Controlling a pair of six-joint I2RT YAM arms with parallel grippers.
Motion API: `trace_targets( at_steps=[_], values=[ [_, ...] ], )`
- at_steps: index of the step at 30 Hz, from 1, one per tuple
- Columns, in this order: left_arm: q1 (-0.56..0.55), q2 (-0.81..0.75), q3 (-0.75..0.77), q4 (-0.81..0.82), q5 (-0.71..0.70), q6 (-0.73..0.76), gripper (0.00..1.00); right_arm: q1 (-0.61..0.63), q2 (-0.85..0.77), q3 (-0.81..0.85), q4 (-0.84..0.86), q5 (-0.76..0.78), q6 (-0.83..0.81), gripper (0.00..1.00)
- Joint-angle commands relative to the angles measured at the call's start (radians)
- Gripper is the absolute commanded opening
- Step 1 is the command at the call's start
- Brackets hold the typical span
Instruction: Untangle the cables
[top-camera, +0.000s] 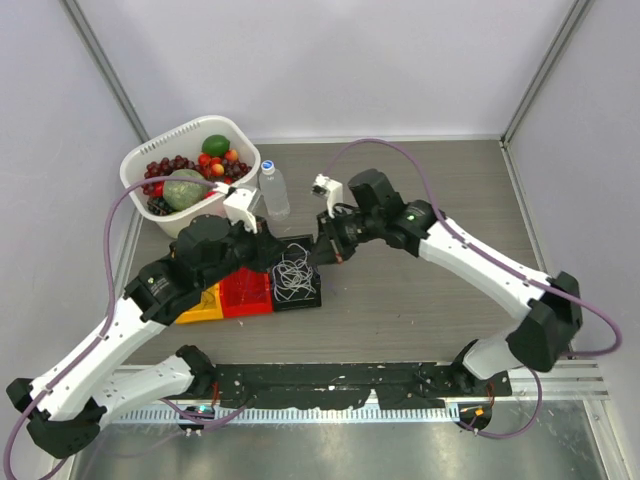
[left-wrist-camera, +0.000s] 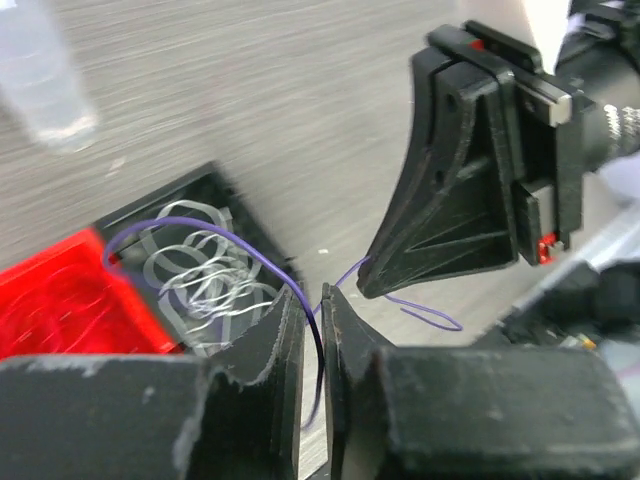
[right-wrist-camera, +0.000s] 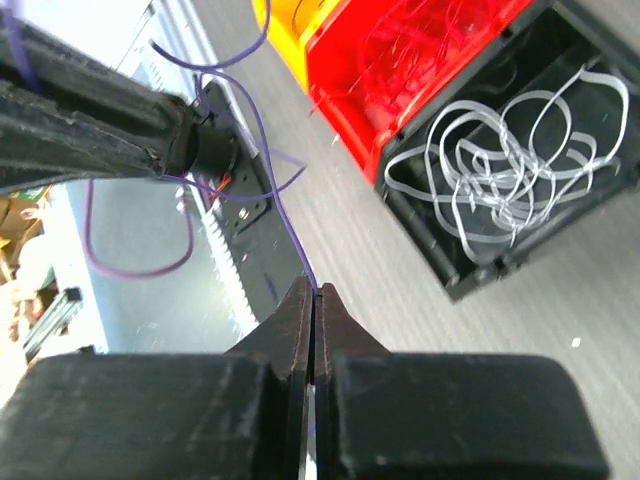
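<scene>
A thin purple cable (left-wrist-camera: 205, 224) arcs through the air above the bins and runs down between my left gripper's (left-wrist-camera: 316, 300) jaws, which are closed on it with only a narrow slit. The cable goes on to my right gripper (left-wrist-camera: 368, 286), just beyond. In the right wrist view my right gripper (right-wrist-camera: 316, 291) is shut on the same purple cable (right-wrist-camera: 272, 190). A tangle of white cables (right-wrist-camera: 500, 175) lies in the black bin (right-wrist-camera: 470, 285). From above, both grippers (top-camera: 280, 248) (top-camera: 328, 250) meet over that bin's far edge, above the white cables (top-camera: 293, 274).
A red bin (top-camera: 245, 293) and a yellow bin (top-camera: 200, 306) sit left of the black bin (top-camera: 300, 301). A white basket (top-camera: 150, 155) of fruit and a clear water bottle (top-camera: 275, 190) stand behind. The rail (top-camera: 330, 385) runs along the near edge.
</scene>
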Motion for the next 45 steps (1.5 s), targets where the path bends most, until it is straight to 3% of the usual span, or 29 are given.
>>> trace_targets(
  at_steps=[1, 9, 13, 27, 45],
  values=[
    [0.013, 0.064, 0.009, 0.179, 0.389, 0.083, 0.17, -0.041, -0.16, -0.052, -0.065, -0.179, -0.064, 0.01],
    [0.039, 0.182, 0.015, 0.346, 0.726, 0.086, 0.18, -0.042, -0.221, -0.055, -0.184, -0.193, -0.095, 0.01],
    [0.047, 0.219, 0.031, 0.351, 0.808, 0.067, 0.18, -0.044, -0.236, -0.065, -0.185, -0.187, -0.095, 0.01],
    [0.06, 0.199, -0.029, 0.379, 0.912, 0.02, 0.21, -0.085, -0.312, -0.124, -0.16, -0.219, -0.067, 0.01],
    [0.062, 0.246, -0.02, 0.365, 0.914, 0.047, 0.26, -0.096, -0.345, -0.102, -0.176, -0.265, -0.074, 0.01]
  ],
)
